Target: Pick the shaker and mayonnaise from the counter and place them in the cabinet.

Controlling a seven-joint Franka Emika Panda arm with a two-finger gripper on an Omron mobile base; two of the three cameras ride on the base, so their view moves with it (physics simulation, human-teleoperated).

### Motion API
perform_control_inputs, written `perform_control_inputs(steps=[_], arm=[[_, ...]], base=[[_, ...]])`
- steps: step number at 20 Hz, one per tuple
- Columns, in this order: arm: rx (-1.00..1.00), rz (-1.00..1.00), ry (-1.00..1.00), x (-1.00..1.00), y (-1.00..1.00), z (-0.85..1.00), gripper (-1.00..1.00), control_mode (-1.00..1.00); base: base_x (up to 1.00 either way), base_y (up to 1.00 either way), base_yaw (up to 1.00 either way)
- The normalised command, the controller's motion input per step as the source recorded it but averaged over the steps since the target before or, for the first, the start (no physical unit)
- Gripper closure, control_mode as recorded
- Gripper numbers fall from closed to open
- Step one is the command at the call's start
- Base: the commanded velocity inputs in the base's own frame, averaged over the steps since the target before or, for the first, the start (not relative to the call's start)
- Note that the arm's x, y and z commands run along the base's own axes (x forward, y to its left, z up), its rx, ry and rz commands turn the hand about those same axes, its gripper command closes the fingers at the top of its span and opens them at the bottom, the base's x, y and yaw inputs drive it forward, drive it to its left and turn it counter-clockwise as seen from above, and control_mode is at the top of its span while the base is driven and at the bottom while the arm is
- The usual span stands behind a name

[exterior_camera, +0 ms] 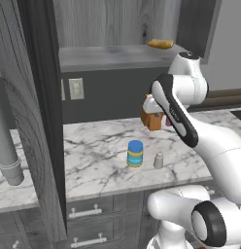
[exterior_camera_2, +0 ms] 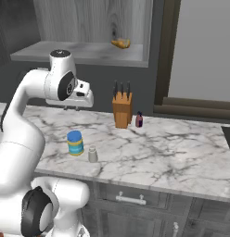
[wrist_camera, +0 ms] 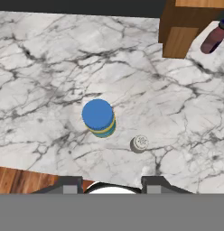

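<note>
The gripper [wrist_camera: 112, 184] hangs high above the counter [exterior_camera: 98, 146] with its jaws open and nothing held. In the hand view, the mayonnaise [wrist_camera: 99, 117] stands at 11 o'clock from the fingertips, the shaker [wrist_camera: 140, 143] at 1 o'clock, just beside the jar but apart. Both remain outside the cabinet [exterior_camera_2: 84, 52]. Risk: a descent on the shaker with jaws not lined up would likely topple it, or clip the neighbouring jar.
</note>
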Motion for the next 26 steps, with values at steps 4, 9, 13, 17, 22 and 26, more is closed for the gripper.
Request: perform_control_inputs(steps=[4,9,13,17,22,26], arm=[[0.00,0.00,-0.01,-0.11,0.00,0.00,-1.00,-1.00],[0.00,0.02,-0.07,-0.29,0.03,-0.10,-1.00,-1.00],[0.00,0.04,-0.06,-0.23,0.06,-0.30,-1.00,-1.00],[0.00,0.03,-0.03,-0.11,0.09,-0.34,-1.00,-1.00],[0.00,0.01,-0.01,-0.01,0.14,-0.34,-1.00,-1.00],[0.00,0.01,0.00,0.00,0.15,-0.30,-1.00,-1.00]], base=[[0.00,0.00,0.00],[0.00,0.00,0.00],[0.00,0.00,0.00],[0.00,0.00,0.00],[0.00,0.00,0.00],[0.00,0.00,0.00]])
